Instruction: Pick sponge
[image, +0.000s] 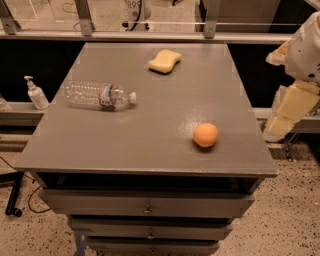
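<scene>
1. Off the left edge of the bench (150, 155), a white pump bottle (35, 93) stands upright on a lower ledge, apart from the bench.
2. Near the left edge, about halfway back, a clear water bottle (100, 95) lies on its side, its white cap pointing toward the middle of the bench.
3. The sponge (165, 61) lies flat close to the far edge, a little right of that edge's middle. It is pale yellow with pinched-in sides, nothing touches it, and it is well apart from the water bottle.
4. An orange ball (205, 135) rests toward the near right corner, well apart from the sponge.
5. Under the near edge, grey drawers (147, 205) are stacked one below another.
6. My jaws hang in the air beyond the right edge, beside the bench and not over it, about level with its middle. They stand wide and hold nothing; the lower finger (294, 106) is a pale yellow block slanting down. They are far from the sponge.
</scene>
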